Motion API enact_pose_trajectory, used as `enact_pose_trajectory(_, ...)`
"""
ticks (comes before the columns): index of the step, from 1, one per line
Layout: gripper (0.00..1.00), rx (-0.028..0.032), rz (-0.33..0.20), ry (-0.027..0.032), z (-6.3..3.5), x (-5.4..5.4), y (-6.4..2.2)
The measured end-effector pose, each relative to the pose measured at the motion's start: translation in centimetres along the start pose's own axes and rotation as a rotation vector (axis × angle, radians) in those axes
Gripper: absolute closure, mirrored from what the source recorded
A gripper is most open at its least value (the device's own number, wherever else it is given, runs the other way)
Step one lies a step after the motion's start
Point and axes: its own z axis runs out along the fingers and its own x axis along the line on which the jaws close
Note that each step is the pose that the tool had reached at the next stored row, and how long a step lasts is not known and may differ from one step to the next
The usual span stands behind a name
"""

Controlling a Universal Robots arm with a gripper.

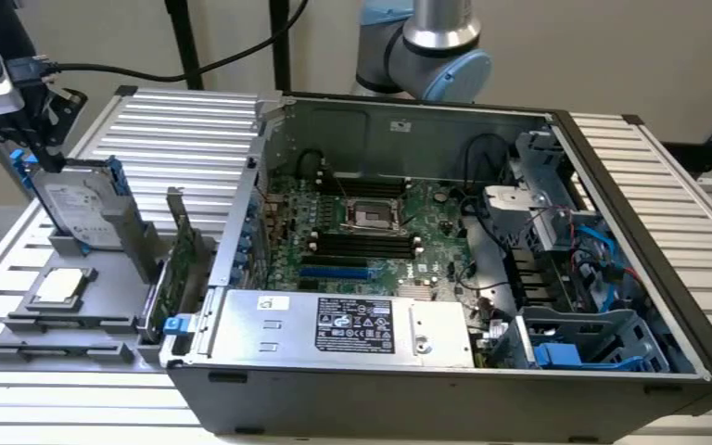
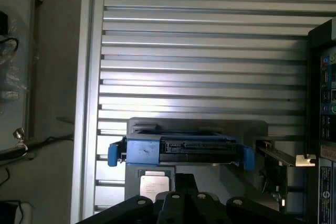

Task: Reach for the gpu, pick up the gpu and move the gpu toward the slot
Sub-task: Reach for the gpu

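Jaws [image 2: 185,179], closed on nothing, hang over the hard drive [image 1: 78,209] beside the gpu [image 1: 184,252], racked upright presumably for edge-gripping.

Exterior view looks down into the open black computer case [image 1: 455,400]; wrist view, beside it, shares the blue-railed silver drive [image 1: 78,211] [image 2: 178,149].
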Motion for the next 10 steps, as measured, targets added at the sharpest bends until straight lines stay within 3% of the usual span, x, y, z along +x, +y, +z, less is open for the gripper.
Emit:
enact_pose_trajectory(4, 0.89, 0.0001, 0.0, 0.0002, -0.01, -0.2, -0.17)
enact_pose_trajectory(10, 0.89, 0.0, 0.0, 0.0023, -0.05, -2.0, -1.2)
